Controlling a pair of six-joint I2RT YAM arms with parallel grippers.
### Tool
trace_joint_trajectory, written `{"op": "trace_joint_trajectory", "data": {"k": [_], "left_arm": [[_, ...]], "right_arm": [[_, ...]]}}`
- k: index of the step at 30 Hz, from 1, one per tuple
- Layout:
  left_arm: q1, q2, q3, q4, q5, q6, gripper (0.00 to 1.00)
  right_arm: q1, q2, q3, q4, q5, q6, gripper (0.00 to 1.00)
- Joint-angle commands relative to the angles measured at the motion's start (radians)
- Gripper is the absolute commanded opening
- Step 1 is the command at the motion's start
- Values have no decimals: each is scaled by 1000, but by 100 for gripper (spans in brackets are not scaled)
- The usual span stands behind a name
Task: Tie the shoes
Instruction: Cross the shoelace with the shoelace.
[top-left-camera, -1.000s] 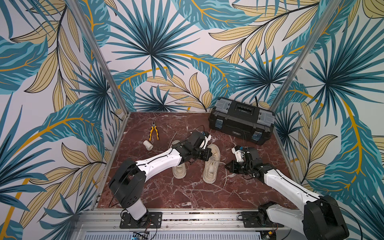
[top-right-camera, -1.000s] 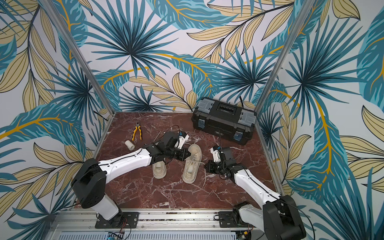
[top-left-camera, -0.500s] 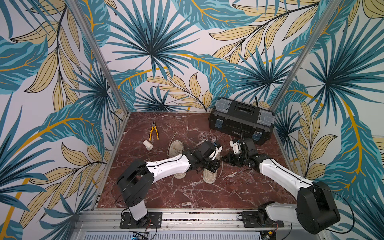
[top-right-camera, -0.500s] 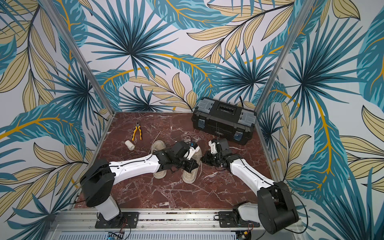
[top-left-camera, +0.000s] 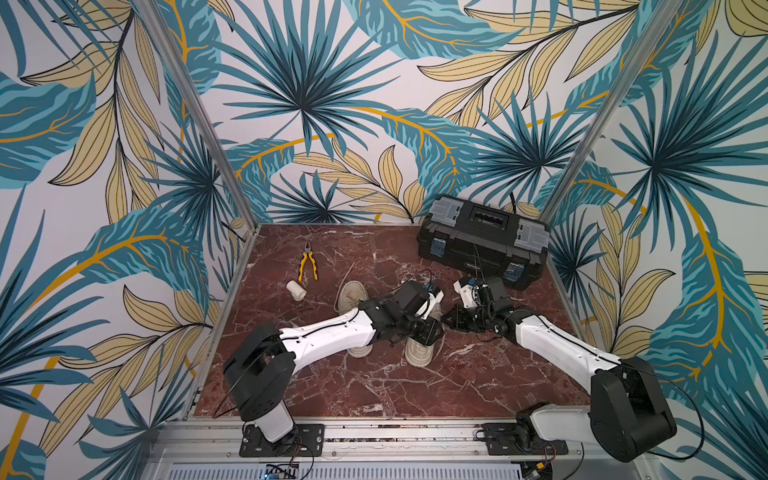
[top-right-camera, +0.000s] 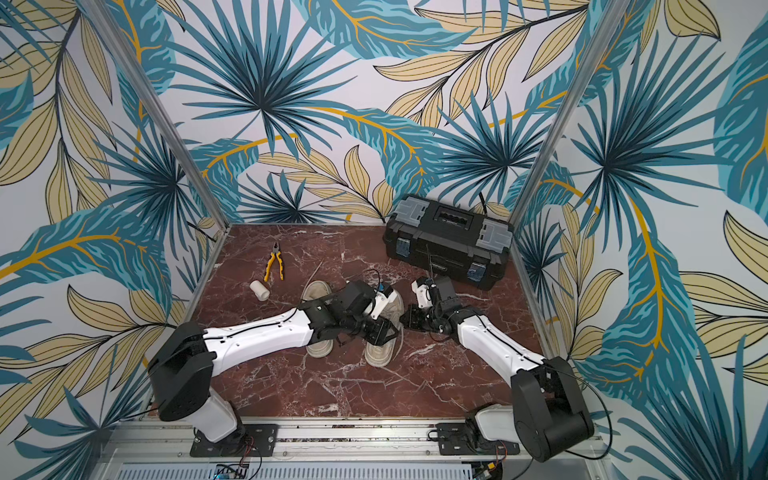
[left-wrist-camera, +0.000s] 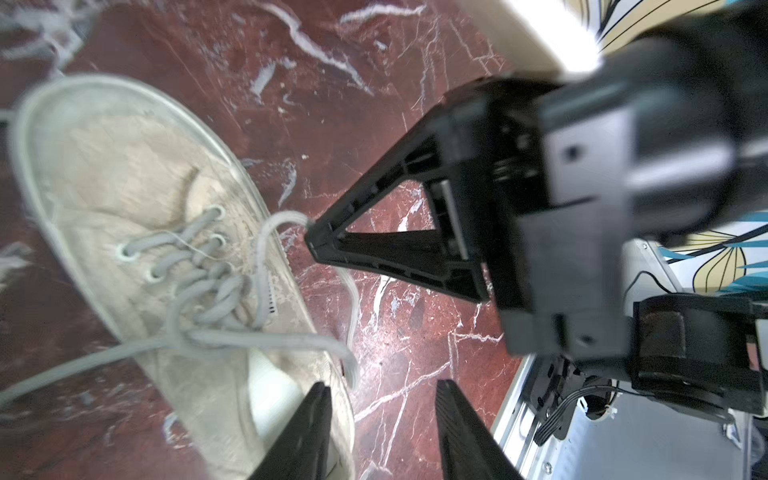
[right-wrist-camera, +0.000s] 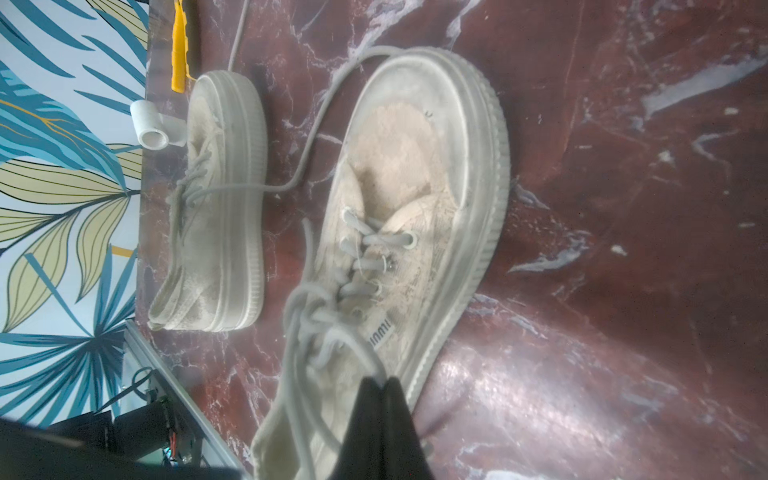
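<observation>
Two worn beige shoes stand side by side mid-floor in both top views, the left shoe (top-left-camera: 351, 297) and the right shoe (top-left-camera: 419, 353). My left arm lies across both of them. The left gripper (left-wrist-camera: 382, 399) hovers open over the right shoe (left-wrist-camera: 145, 199), and nothing sits between its fingers (left-wrist-camera: 316, 428). My right gripper (right-wrist-camera: 380, 380) is shut on a loop of that shoe's lace (right-wrist-camera: 332, 345). The left wrist view shows its tip (left-wrist-camera: 311, 241) pinching the lace (left-wrist-camera: 270, 232) beside the shoe. The laces cross loosely over the tongue.
A black toolbox (top-left-camera: 482, 241) stands at the back right, close behind my right arm. Yellow pliers (top-left-camera: 308, 266) and a short white tube (top-left-camera: 296, 289) lie at the back left. A long lace from the left shoe (right-wrist-camera: 224, 199) trails over the marble floor.
My left gripper moved a little toward the front over the right shoe and has just opened. My right gripper moved in toward the right shoe, staying shut.
</observation>
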Motion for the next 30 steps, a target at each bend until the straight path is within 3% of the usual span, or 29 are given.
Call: {"op": "trace_joint_trajectory", "data": {"k": [1,6,11,15,20,24,30], "left_arm": [[20,-81,-2,-94,-74,6,50],[134,-106,-36,-86,-8,-62,49],[198,-26,-9,-22,104,-77,42],[220,65,18,31,177,-105,37],[222,157,43,99,232,-140,38],[222,189,41,125,238,-162,38],[223,187,25,171,254,-178,30]], "right_arm": [[4,14,22,-33,14,-55,0],[6,19,35,-31,-6,-67,0],[8,26,38,-36,-7,-73,0],[9,33,39,-31,-12,-69,0],[12,35,39,-30,-14,-68,0],[14,34,37,-26,-18,-65,0],[16,35,37,-24,-17,-66,0]]}}
